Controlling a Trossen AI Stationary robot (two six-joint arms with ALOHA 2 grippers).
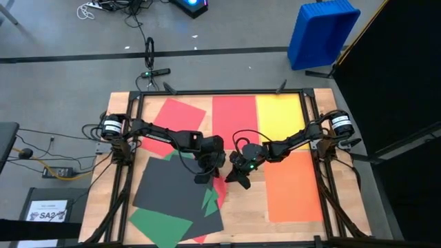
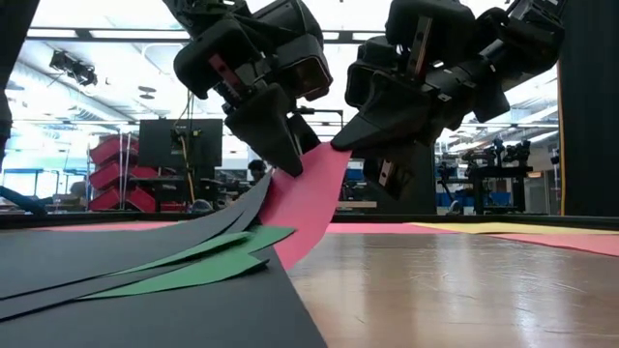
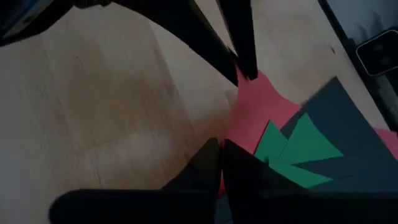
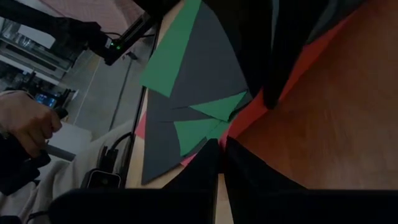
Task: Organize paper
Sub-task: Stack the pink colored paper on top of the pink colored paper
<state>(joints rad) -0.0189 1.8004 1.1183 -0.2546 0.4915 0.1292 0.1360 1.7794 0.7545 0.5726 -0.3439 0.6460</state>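
Observation:
A red sheet (image 1: 219,186) sits between my two grippers at the table's middle, its upper part raised in a hump (image 2: 309,193). Its lower end runs down among a loose pile of dark grey sheets (image 1: 176,189) and green sheets (image 1: 160,224) on the table's near left. My left gripper (image 1: 207,173) and my right gripper (image 1: 238,178) are both shut on the red sheet, close together. In the low view the left gripper (image 2: 283,164) is next to the right gripper (image 2: 340,145). My left gripper pinches the red sheet's raised edge (image 3: 231,134) between its two fingers, slanting down from above on the pile's side. The sheet's held part is lifted off the table, and its lower end (image 2: 290,246) rests among the grey and green sheets. My right gripper pinches the same red sheet at its raised edge (image 4: 239,124), slanting down from the table's right side, a short way from the left fingers (image 4: 270,93). The paper bends up between the two holds.
Flat on the table lie a red sheet (image 1: 176,124) at far left, another red sheet (image 1: 234,120), a yellow sheet (image 1: 281,120) and an orange sheet (image 1: 293,186). Bare wood (image 1: 241,213) shows near the front. A person's hand (image 4: 25,127) shows beyond the table's edge.

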